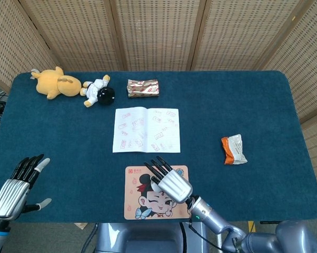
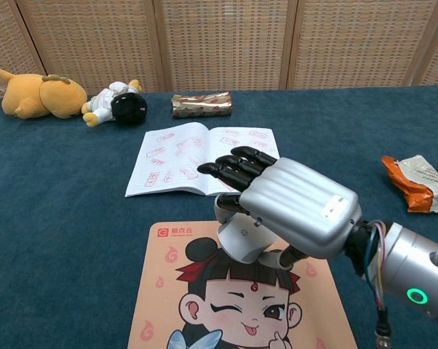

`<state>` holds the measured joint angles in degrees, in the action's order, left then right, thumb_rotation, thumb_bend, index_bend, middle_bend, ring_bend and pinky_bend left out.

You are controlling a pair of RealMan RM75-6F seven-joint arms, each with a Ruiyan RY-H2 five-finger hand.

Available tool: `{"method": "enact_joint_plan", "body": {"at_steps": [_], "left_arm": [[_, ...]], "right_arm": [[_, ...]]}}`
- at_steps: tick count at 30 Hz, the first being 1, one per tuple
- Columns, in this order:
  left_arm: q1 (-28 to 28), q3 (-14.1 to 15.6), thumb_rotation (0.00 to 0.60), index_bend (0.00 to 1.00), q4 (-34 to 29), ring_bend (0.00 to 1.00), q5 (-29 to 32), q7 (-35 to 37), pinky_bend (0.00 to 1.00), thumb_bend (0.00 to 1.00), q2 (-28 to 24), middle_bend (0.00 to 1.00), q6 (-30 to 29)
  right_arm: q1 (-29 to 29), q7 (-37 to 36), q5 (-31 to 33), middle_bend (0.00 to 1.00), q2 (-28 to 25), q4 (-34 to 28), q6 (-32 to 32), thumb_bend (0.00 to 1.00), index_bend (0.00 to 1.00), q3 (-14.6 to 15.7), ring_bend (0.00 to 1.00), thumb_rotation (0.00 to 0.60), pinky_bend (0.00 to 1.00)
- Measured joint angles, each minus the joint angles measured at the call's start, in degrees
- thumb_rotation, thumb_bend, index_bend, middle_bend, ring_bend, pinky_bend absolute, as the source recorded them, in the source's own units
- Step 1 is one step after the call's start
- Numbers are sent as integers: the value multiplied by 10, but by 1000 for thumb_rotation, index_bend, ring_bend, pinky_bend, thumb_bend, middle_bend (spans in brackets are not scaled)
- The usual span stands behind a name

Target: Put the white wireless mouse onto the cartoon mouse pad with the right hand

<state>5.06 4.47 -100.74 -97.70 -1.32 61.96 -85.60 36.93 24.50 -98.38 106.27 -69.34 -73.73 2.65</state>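
Observation:
The white wireless mouse (image 2: 239, 238) hangs just above the cartoon mouse pad (image 2: 175, 305), held under my right hand (image 2: 284, 207) between thumb and fingers. From the head view, the right hand (image 1: 169, 182) covers the mouse and sits over the middle of the mouse pad (image 1: 137, 203), above the cartoon girl's face. Whether the mouse touches the pad I cannot tell. My left hand (image 1: 16, 187) hovers at the table's near left corner, fingers spread, holding nothing.
An open notebook (image 1: 146, 129) lies just beyond the pad. An orange snack packet (image 1: 234, 149) is to the right. At the far edge sit a yellow plush (image 1: 56, 83), a small doll (image 1: 99, 91) and a foil packet (image 1: 142, 87).

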Motion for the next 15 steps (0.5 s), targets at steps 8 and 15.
{"method": "enact_joint_plan", "body": {"at_steps": [8,15], "left_arm": [[1,1,600,0,0,0,0,-5,0,61,2,0,4],[1,1,600,0,1,0,-1,-7,0,60,4,0,7]], "right_arm": [[7,-40,-32,57,28,63,-23,260,528,-7,0,600,0],[12,-69,-55,57,46,119,-35,260,528,-2,0,600,0]]}}
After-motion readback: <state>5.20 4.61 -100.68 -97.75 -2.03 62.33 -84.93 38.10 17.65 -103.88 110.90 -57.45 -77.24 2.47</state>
